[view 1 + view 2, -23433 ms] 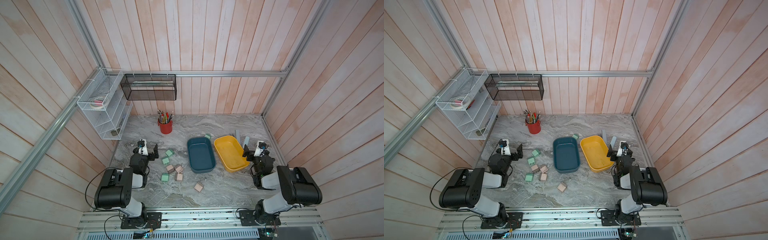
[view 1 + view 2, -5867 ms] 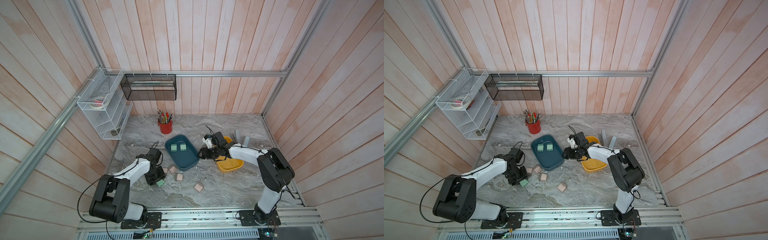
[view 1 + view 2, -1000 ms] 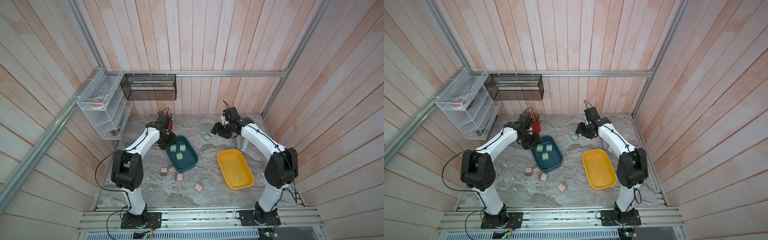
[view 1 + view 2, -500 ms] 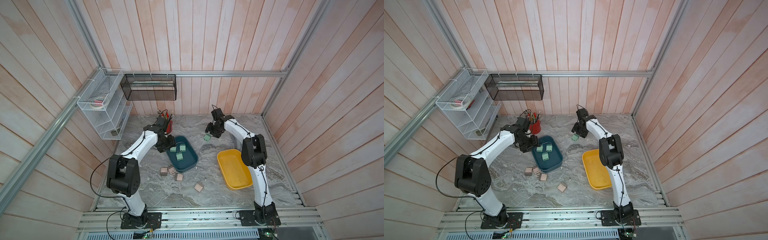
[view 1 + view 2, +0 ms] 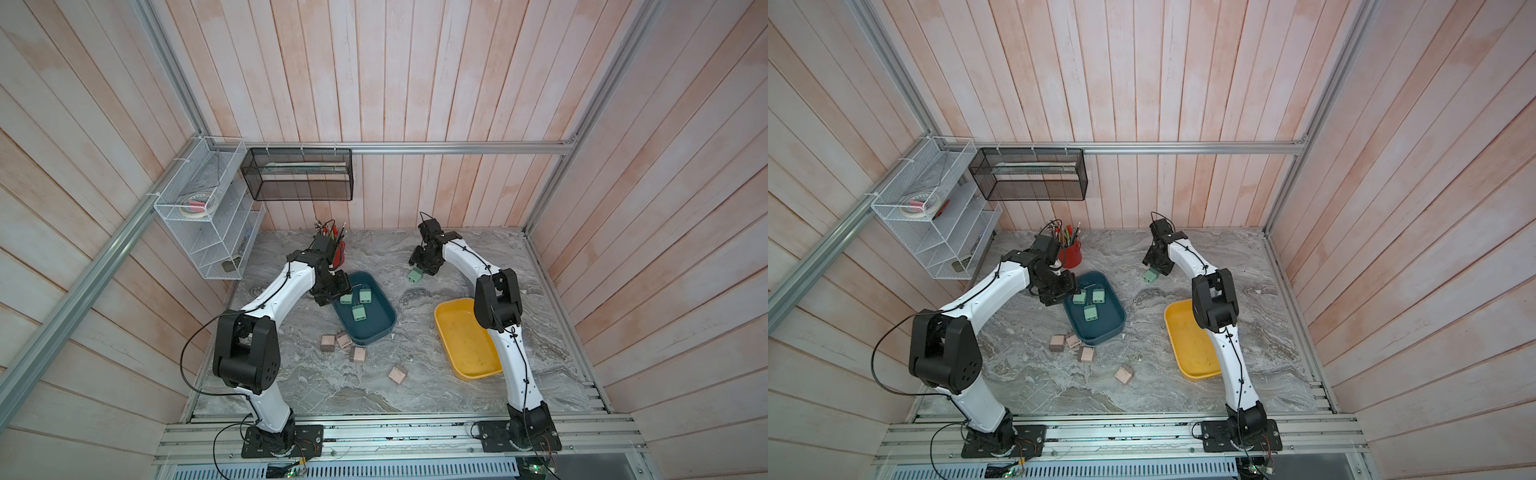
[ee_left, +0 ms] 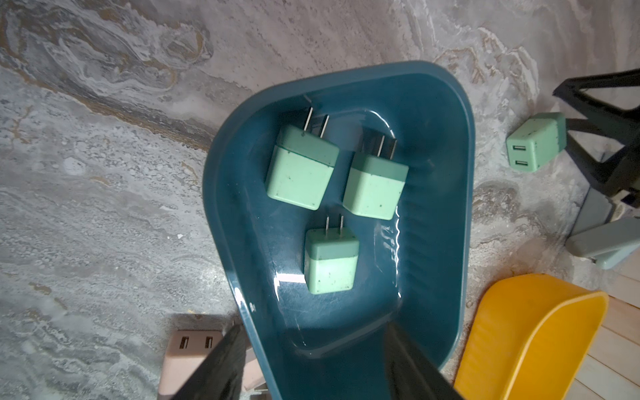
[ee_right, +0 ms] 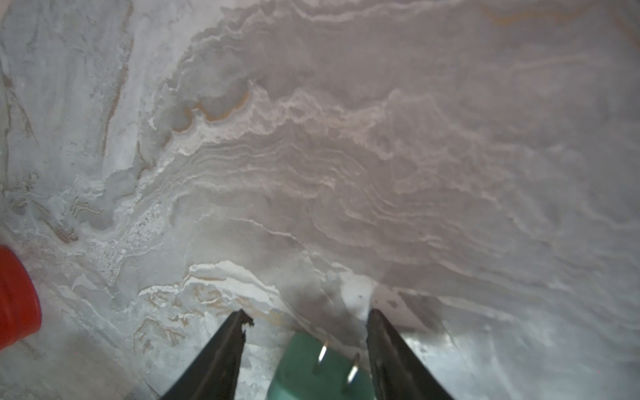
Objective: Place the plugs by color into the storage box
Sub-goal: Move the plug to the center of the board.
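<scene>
**Left jaws:** apart and holding nothing, poised over the 10 o'clock end of the blue tray [image 5: 376,330]. Three mint plugs [image 5: 359,313] lie inside this tray.

**Right jaws:** apart, straddling the fourth mint plug [image 7: 308,375]. This plug rests on the counter [image 5: 415,390] at 1 o'clock from the blue tray. A gap shows between one jaw and the plug, and the other jaw sits against its side.

**Remaining items:** four pink plugs [image 5: 358,354] lie on the counter at 6 to 7 o'clock from the blue tray. The yellow tray [image 5: 465,345] sits at 3 o'clock.
</scene>
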